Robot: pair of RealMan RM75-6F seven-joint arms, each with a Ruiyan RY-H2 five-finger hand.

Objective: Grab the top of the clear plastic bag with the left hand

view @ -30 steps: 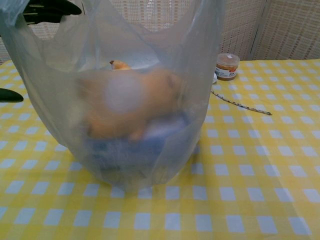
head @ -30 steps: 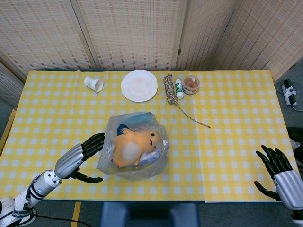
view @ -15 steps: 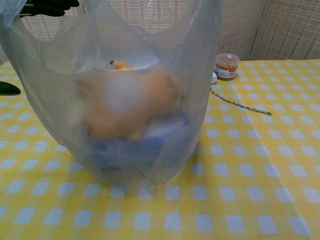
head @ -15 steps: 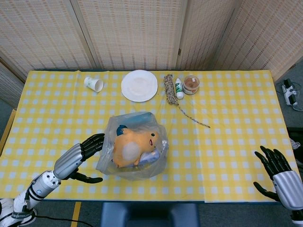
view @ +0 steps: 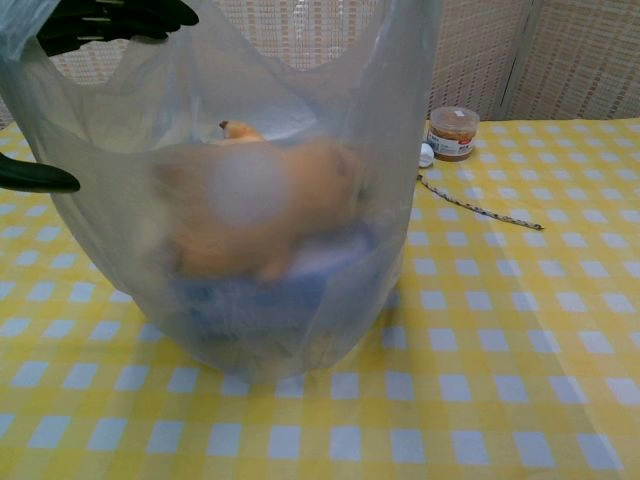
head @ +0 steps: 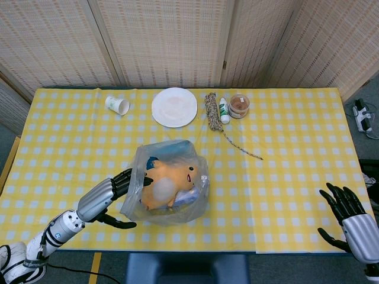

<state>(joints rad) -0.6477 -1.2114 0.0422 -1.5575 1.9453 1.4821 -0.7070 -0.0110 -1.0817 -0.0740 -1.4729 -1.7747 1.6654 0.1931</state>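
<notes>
The clear plastic bag (head: 169, 183) stands mid-worktop. The left hand (head: 109, 192), fingers (view: 120, 18) spread and seemingly ungripped, should close over the bag's upper rim before pinching.

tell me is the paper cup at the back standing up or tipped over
Tipped over: the paper cup lies on its side on the tablecloth, left of the plate.
</notes>
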